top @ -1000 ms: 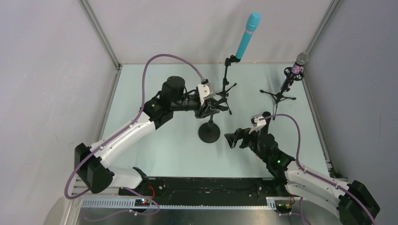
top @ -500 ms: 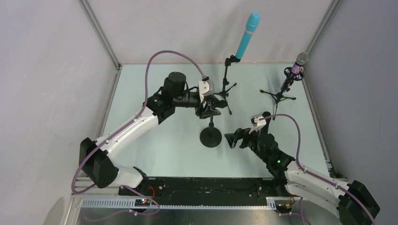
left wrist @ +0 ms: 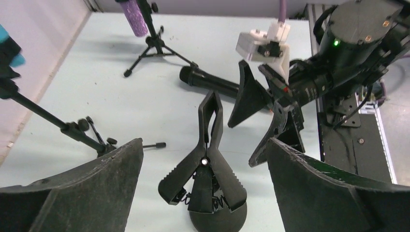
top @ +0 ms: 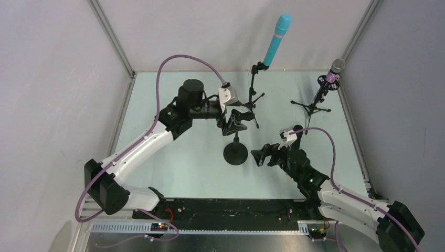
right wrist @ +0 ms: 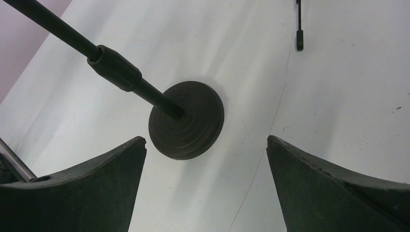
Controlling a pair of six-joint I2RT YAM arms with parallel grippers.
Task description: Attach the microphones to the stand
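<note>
The turquoise microphone (top: pixel 276 41) sits in a tripod stand (top: pixel 253 100) at the back. The purple microphone (top: pixel 329 79) is held in a second tripod stand (top: pixel 313 107) at the back right. A black microphone (left wrist: pixel 212 83) lies on the table, partly hidden behind my right gripper (left wrist: pixel 241 145). In the middle stands a round-base stand (top: pixel 235 153) whose spring clip (left wrist: pixel 205 164) is closed and empty. My left gripper (top: pixel 234 123) (left wrist: pixel 204 142) is open around that clip, not squeezing it. My right gripper (top: pixel 261 156) (right wrist: pixel 206 138) is open and empty just right of the round base (right wrist: pixel 186 119).
The tripod legs (left wrist: pixel 145 53) spread over the back of the table. Grey walls and metal frame posts (top: pixel 113 39) close in the left, back and right sides. A black rail (top: pixel 231 207) with the arm bases runs along the near edge.
My left gripper has opened from partly closed on the clip to fully open, and the arm rose a little. The right arm has not moved.
</note>
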